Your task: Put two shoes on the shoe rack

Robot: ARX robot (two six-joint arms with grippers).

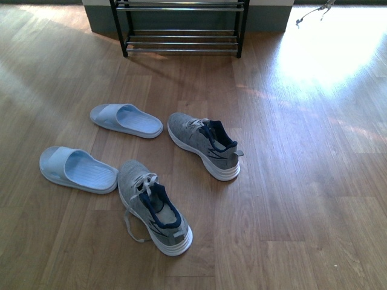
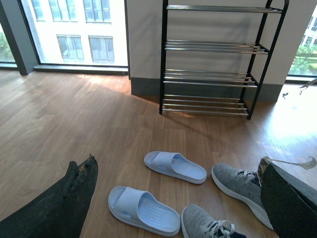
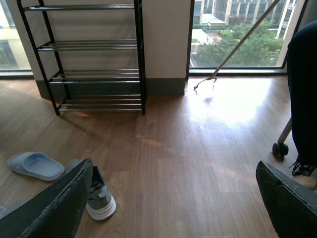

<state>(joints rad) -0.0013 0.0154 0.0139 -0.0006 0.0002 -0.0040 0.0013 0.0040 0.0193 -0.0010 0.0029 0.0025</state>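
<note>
Two grey knit sneakers lie on the wooden floor: the nearer sneaker (image 1: 154, 207) and the farther sneaker (image 1: 202, 144). Beside them to the left lie two light-blue slides, one slide (image 1: 77, 170) near and the other slide (image 1: 126, 119) farther back. The shoe rack (image 1: 180, 27) stands empty against the far wall. Neither arm shows in the front view. My left gripper (image 2: 178, 186) is open, high above the shoes, which also show in the left wrist view: both slides (image 2: 143, 210) and both sneakers (image 2: 240, 184). My right gripper (image 3: 173, 198) is open over bare floor, with one sneaker (image 3: 99, 198) beside its finger.
A wheeled chair base (image 3: 280, 147) and a person's dark-trousered leg stand off to the right. A thin pole (image 3: 237, 45) leans down to the floor by the window. Bright sunlight (image 1: 329, 45) falls on the floor right of the rack.
</note>
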